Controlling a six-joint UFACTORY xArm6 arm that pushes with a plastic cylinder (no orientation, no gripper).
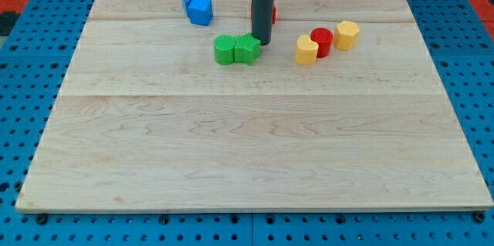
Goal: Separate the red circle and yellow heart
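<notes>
— What did the surface look like?

— A pale wooden board (255, 146) lay on a blue perforated base (23, 69), with a strip of red showing at the view's top corners.

— And what stood around the task's blocks?

— Two green blocks (237, 48) sat touching each other near the middle of the board's upper part. Two blue blocks (197, 6) huddled together toward the view's top left. A red block (273, 15) peeked out from behind the rod (262, 11), mostly hidden, so its shape could not be told.

— Where were the red circle and yellow heart?

— The red circle (322, 42) stood on the view's right, pressed between the yellow heart (306, 49) on its left and another yellow block (347, 35) on its right. All three touched in a slanted row.

— And the tool?

— My tip (263, 42) rested just beside the right-hand green block, at its upper right edge, seemingly touching it. It had no jaws and grasped nothing. It stood well apart from the red circle and heart, with bare board between.
</notes>
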